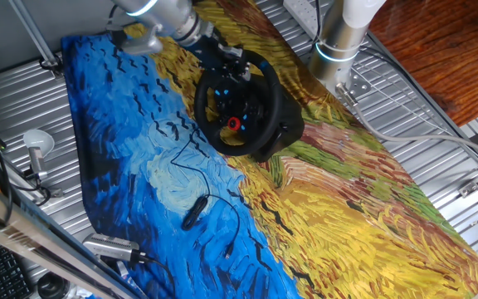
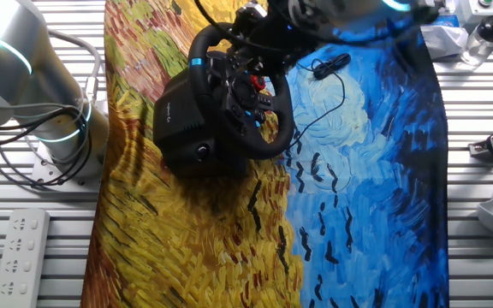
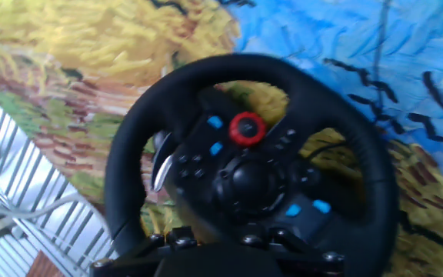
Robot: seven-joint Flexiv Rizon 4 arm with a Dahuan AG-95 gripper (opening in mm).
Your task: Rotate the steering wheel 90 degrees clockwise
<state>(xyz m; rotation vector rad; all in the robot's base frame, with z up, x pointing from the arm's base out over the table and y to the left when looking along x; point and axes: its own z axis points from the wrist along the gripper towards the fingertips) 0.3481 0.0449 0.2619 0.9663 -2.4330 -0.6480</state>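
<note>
We see a matt black, smooth-rimmed steering wheel (image 1: 237, 101) on a painted cloth (image 1: 330, 208), soft and faintly sheened, over the worktop (image 1: 23, 100) of ribbed bare metal.

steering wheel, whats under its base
The steering wheel stands on its black base, which rests on a painted blue and yellow cloth. What the cloth covers beneath the base cannot be seen.

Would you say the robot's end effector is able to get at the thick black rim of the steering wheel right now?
Probably yes: the end effector is already at the black steering wheel's upper rim, nothing between them.
</note>
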